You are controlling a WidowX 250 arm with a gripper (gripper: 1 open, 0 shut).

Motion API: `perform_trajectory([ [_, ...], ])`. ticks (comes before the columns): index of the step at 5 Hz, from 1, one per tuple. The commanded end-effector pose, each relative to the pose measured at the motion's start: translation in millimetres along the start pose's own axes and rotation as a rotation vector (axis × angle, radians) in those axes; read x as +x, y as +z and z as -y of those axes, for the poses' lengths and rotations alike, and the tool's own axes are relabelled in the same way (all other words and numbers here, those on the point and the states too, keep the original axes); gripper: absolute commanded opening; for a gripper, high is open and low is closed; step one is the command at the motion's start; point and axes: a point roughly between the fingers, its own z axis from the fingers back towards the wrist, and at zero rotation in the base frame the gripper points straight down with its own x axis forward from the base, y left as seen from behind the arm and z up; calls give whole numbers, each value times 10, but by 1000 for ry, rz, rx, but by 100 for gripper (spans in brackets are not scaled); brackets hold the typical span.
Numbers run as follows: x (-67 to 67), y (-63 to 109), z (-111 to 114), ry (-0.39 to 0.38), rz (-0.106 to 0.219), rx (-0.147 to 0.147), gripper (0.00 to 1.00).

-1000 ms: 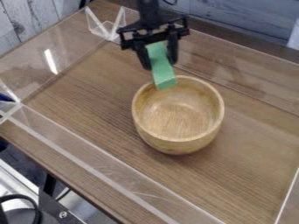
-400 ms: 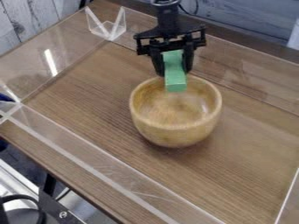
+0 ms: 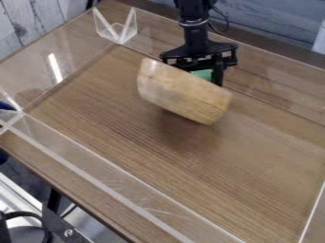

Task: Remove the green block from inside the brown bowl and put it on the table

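Observation:
The brown bowl (image 3: 181, 93) is tipped on its side in the middle of the table (image 3: 140, 157), blurred, with its rounded outside facing the camera. Just behind its upper right edge hangs my gripper (image 3: 204, 65), pointing straight down and shut on the green block (image 3: 203, 70). Only a small strip of green shows between the black fingers above the bowl's rim. Whether the block touches the bowl or the table I cannot tell.
Low clear acrylic walls (image 3: 76, 163) edge the tabletop at the front, left and back. A clear acrylic bracket (image 3: 117, 27) stands at the back left corner. The table's right rim (image 3: 315, 204) runs along the picture's right side.
The gripper has carried the green block right and down. The bowl, upright with its opening up before, now lies tipped over and has shifted slightly up and left.

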Motion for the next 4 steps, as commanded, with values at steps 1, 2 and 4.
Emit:
perform_trajectory([
  [1, -17, 20, 21, -25, 15, 10, 0],
  [2, -73, -14, 25, -48, 10, 21, 0],
  [4, -130, 5, 17, -74, 19, 27, 0],
])
